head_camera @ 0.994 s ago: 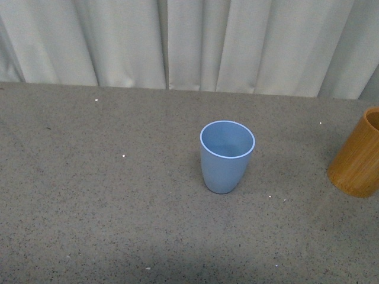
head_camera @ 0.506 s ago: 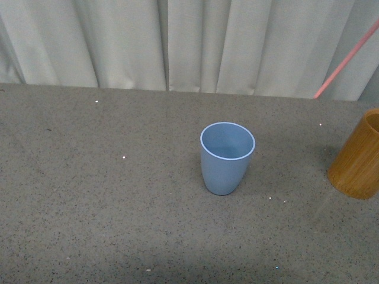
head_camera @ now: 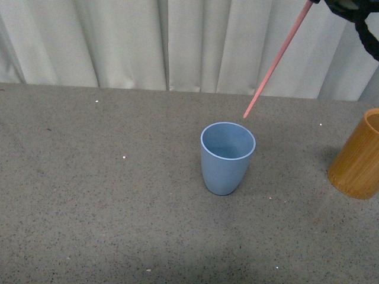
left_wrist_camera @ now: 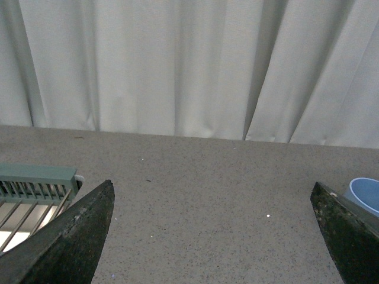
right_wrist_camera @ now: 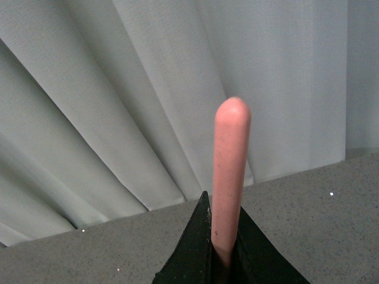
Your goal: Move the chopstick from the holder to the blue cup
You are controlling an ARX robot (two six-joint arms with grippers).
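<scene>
The light blue cup (head_camera: 228, 157) stands upright at the table's middle, its rim also at the edge of the left wrist view (left_wrist_camera: 367, 192). A pink-red chopstick (head_camera: 277, 59) slants down from the top right corner, its lower tip hanging just above the cup's far rim. My right gripper (head_camera: 317, 2) is shut on its upper end at the frame's top edge; in the right wrist view the chopstick (right_wrist_camera: 230, 171) rises between the closed jaws (right_wrist_camera: 220, 251). The orange-brown holder (head_camera: 359, 155) stands at the right edge. My left gripper (left_wrist_camera: 213, 236) is open over bare table.
A grey speckled tabletop (head_camera: 106, 201) runs back to white curtains (head_camera: 130, 41). A pale green slatted rack (left_wrist_camera: 29, 189) sits beside the left gripper in the left wrist view.
The chopstick has swung in from the far right and now reaches down to just above the blue cup's rim. The right gripper has entered the top right corner. Cup and holder have not moved.
</scene>
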